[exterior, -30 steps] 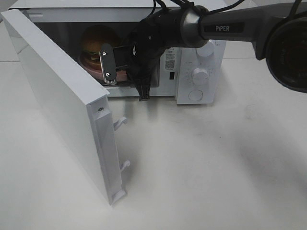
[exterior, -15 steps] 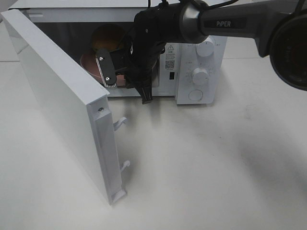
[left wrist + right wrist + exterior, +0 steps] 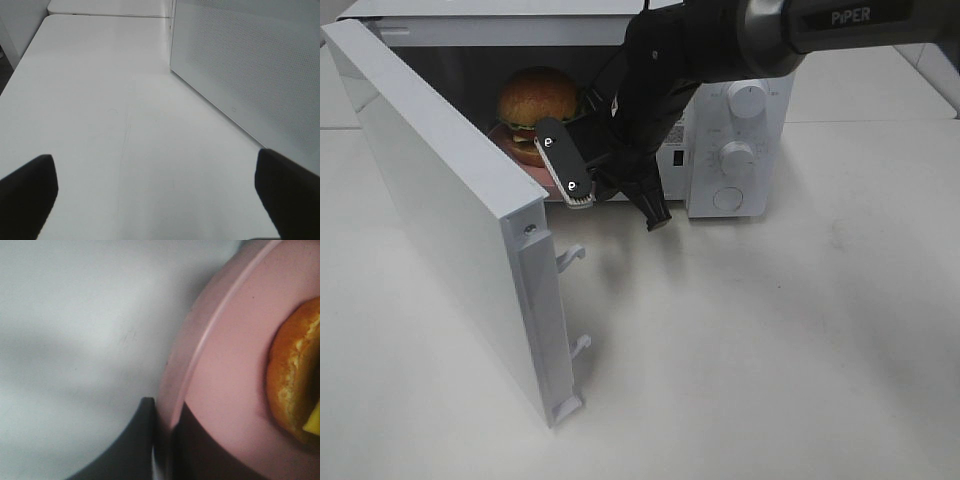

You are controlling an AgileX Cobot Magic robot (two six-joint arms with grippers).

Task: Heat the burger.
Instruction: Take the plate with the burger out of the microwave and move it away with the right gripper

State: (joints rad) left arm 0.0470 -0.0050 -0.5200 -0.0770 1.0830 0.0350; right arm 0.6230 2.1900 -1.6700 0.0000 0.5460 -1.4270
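The burger [image 3: 535,98], with its glossy brown bun, stands on a round pink plate [image 3: 512,137] inside the open microwave [image 3: 760,70]. My right gripper [image 3: 580,192] reaches into the doorway from the right and hides the plate's near edge. In the right wrist view that gripper [image 3: 162,412] is shut on the rim of the pink plate [image 3: 225,365], and the burger [image 3: 295,385] sits just beyond it. My left gripper [image 3: 160,200] hangs open over bare table with nothing between its dark fingertips [image 3: 27,192].
The microwave door [image 3: 450,200] swings wide open toward the front left, its latch hooks [image 3: 570,258] facing the table. Two knobs [image 3: 738,157] are on the control panel. The door's perforated face [image 3: 250,65] stands close beside the left gripper.
The right gripper has shifted right and toward the front of the doorway. The burger, tipped half a second ago, now stands upright.
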